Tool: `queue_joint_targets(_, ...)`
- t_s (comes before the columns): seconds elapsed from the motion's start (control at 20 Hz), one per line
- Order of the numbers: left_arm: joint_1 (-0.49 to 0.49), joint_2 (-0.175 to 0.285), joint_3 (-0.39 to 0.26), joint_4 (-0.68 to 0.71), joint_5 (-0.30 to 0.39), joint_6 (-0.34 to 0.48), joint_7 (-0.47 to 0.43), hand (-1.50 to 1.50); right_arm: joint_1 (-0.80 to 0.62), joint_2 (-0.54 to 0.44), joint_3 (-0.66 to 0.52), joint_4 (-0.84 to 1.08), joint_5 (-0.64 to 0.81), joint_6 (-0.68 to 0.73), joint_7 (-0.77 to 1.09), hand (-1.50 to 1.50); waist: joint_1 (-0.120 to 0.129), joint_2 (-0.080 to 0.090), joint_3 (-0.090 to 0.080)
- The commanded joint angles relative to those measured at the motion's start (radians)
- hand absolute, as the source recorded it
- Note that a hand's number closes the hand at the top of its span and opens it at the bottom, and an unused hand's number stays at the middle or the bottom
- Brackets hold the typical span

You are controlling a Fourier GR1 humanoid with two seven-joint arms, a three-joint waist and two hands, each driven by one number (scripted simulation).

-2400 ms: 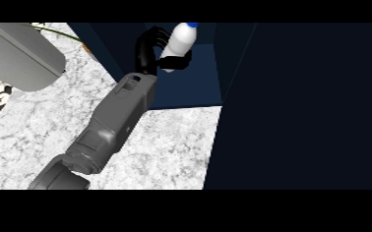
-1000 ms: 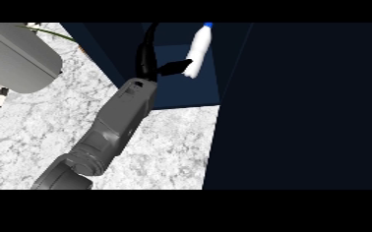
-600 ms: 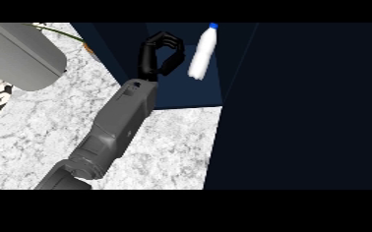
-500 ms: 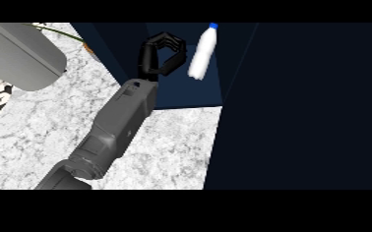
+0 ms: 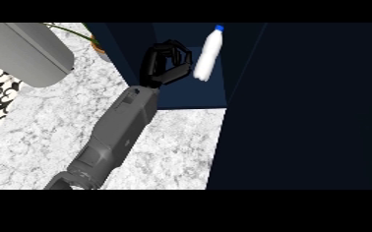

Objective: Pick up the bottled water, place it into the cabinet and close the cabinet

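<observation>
My left hand is up at the mouth of the cabinet, just inside its left wall. The fingers are curled in and meet the thumb in a closed loop, and there is nothing in them. My grey forearm slants down from the cabinet's opening across the counter, towards the lower left.

The water bottle is inside the cabinet, to the right of my hand and just beside it. I think I see a thin strip of dark between my fingertips and its side, so I take them to be apart, though only barely. The bottle is white with a blue cap. It stands on its base, tilted a little, with the cap leaning to the right and further into the cabinet.

The cabinet is open, and its dark blue floor shows below the bottle. A broad dark panel rises to the right of the opening; I cannot tell whether that is the door.

Left of the cabinet, a grey rounded thing sits on the counter. A few green leaves show between it and the cabinet's left wall.
</observation>
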Motion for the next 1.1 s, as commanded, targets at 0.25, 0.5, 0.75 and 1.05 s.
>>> queue_joint_targets(0.25, 0.255, 0.024, -0.056, -0.379, 0.091, -0.066, 0.138, 1.50, 0.060, -0.068, 0.014, -0.125, 0.076, -0.021, 0.048, -1.50, 0.060, -0.026, 0.001)
queue_joint_targets(0.5, 0.455, 0.061, -0.117, -0.623, 0.104, -0.051, 0.182, 1.50, 0.076, -0.119, -0.016, -0.136, 0.038, -0.002, 0.020, -1.50, 0.058, -0.021, 0.002)
queue_joint_targets(0.75, 0.706, 0.113, -0.207, -0.931, 0.096, -0.031, 0.251, 1.50, 0.026, -0.127, 0.015, -0.093, 0.019, 0.031, 0.043, 1.50, 0.073, -0.019, 0.002)
queue_joint_targets(1.05, 0.949, 0.184, -0.258, -1.176, 0.106, -0.047, 0.255, 1.50, -0.101, -0.111, 0.121, -0.111, -0.036, 0.132, 0.137, 1.50, 0.085, -0.014, 0.000)
